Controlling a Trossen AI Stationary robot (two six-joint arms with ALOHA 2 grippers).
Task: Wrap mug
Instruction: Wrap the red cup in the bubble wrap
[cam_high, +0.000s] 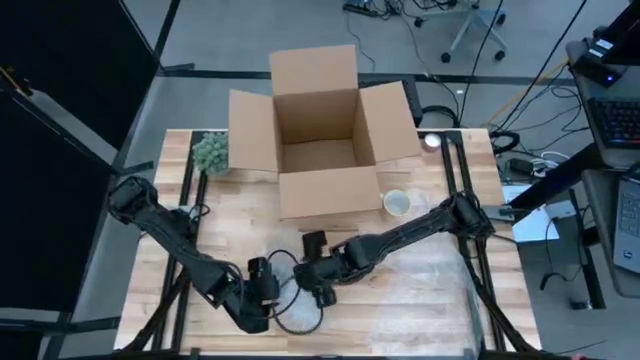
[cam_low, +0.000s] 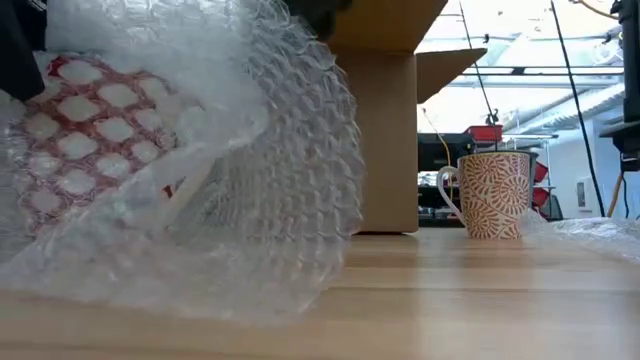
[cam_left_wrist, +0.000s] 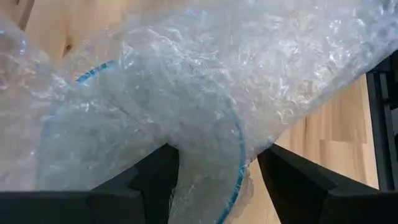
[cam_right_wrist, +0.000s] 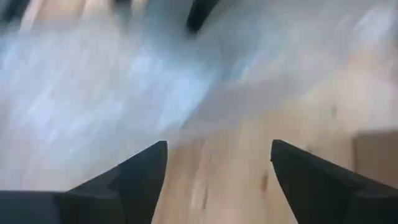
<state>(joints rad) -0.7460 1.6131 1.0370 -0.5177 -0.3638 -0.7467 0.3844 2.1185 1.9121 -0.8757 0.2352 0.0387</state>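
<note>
The left gripper (cam_left_wrist: 217, 180) is holding its fingers apart around a bubble-wrap (cam_left_wrist: 205, 81) bundle covering a mug (cam_low: 75, 150) at the front of the worktop (cam_high: 430, 300). The right gripper (cam_right_wrist: 217, 180), fingers spread and holding nothing, is hovering just beside the bundle. A second patterned mug (cam_low: 497, 194) is standing near the open cardboard box (cam_high: 320, 130).

Both robot arms are black and made of long thin tubes joined by round, chunky elbows. The left arm (cam_high: 170, 235) and the right arm (cam_high: 420, 228) each end in a blocky black wrist. Each pincer has two flat black fingers (cam_left_wrist: 146, 180) with pointed, wedge-shaped tips, and the right one's fingers (cam_right_wrist: 137, 177) look just the same.
</note>
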